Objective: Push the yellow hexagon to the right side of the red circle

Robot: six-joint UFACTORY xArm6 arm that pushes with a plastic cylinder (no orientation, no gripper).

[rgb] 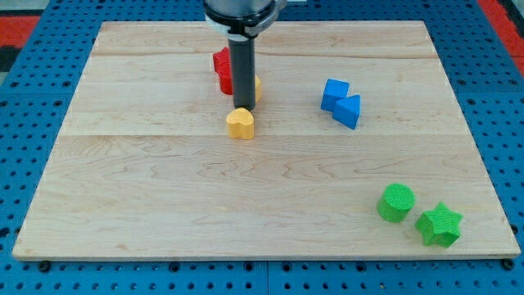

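**A:** Where does the yellow hexagon (256, 88) sit relative to my tip (242, 106)?

**B:** Only a sliver of it shows, poking out on the view's right of the rod, just above the tip's end. The rod hides most of it, so the hexagon shape is taken from the task wording. It looks to be touching or just beside the tool, toward the view's top-right.

**A:** And the red circle?

**B:** Red shapes (222, 69) peek out on the rod's left, near the view's top. I cannot tell which one is the circle, or whether two red blocks are there.

**A:** The tool's state?

**B:** It is a plain rod, nothing to open or close, holding nothing. Its end rests on the tabletop (164, 188), just above the yellow heart (241, 123).

**A:** So the move?

**B:** The hexagon seems already on the red's right. I'd judge only a small nudge is left, if any.
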